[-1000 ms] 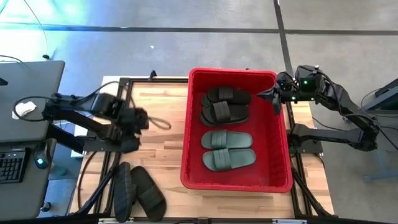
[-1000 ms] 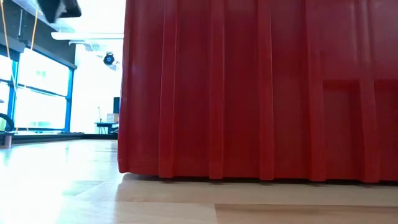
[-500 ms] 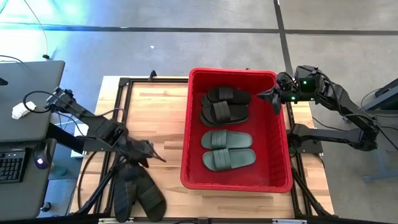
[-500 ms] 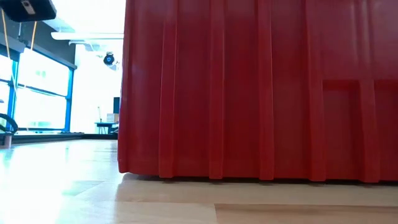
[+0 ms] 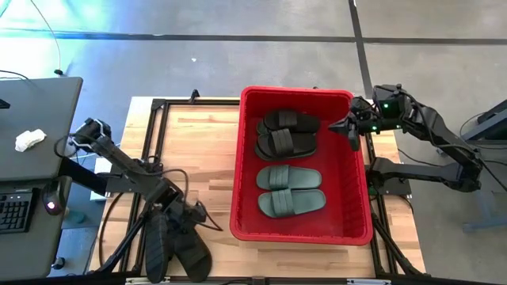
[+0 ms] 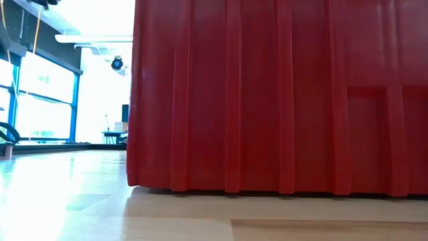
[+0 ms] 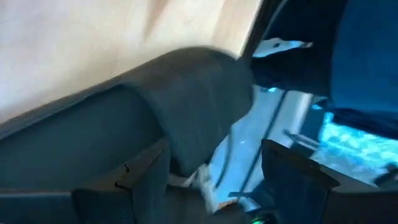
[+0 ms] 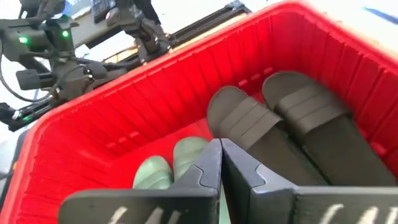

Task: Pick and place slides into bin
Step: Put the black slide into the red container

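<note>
Left claw (image 5: 192,215) open, reaching over the two black slides (image 5: 176,244) on the tabletop beside the bin (image 5: 239,174) (four already inside); next needs closing on one; right claw (image 5: 349,127) shut, idle at the rim.

The large rectangular red plastic bin (image 5: 360,214) holds four rubber slides: a black pair (image 5: 285,134) toward its far end and a dark green pair (image 5: 290,190) toward its near end. Left of the bin, by the table's near edge, lie two more black slides (image 5: 176,247).
</note>
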Motion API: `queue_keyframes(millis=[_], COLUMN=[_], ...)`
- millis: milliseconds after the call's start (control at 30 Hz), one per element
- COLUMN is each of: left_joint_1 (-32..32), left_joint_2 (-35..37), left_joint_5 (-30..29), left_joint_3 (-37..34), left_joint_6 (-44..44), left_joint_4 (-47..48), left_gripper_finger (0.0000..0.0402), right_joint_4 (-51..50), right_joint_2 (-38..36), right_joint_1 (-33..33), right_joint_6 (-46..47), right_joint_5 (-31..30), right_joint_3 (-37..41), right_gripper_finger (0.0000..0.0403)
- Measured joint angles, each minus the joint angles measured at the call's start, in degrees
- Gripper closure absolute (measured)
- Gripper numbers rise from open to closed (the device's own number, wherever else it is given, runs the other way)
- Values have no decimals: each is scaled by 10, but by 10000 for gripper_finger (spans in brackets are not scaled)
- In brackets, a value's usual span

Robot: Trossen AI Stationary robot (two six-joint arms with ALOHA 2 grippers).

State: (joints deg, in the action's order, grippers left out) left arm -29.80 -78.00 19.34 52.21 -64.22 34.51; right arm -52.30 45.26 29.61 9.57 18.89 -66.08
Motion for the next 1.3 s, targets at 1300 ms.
queue_keyframes(millis=[1300], left_joint_1=[-7], left_joint_2=[-114], left_joint_5=[36], left_joint_3=[0], left_joint_6=[-1], left_joint_4=[-12], left_gripper_finger=[167], right_joint_4=[-20], right_joint_2=[13], right_joint_1=[-5], right_joint_6=[-60], right_joint_5=[12], right_joint_3=[0], right_gripper_finger=[403])
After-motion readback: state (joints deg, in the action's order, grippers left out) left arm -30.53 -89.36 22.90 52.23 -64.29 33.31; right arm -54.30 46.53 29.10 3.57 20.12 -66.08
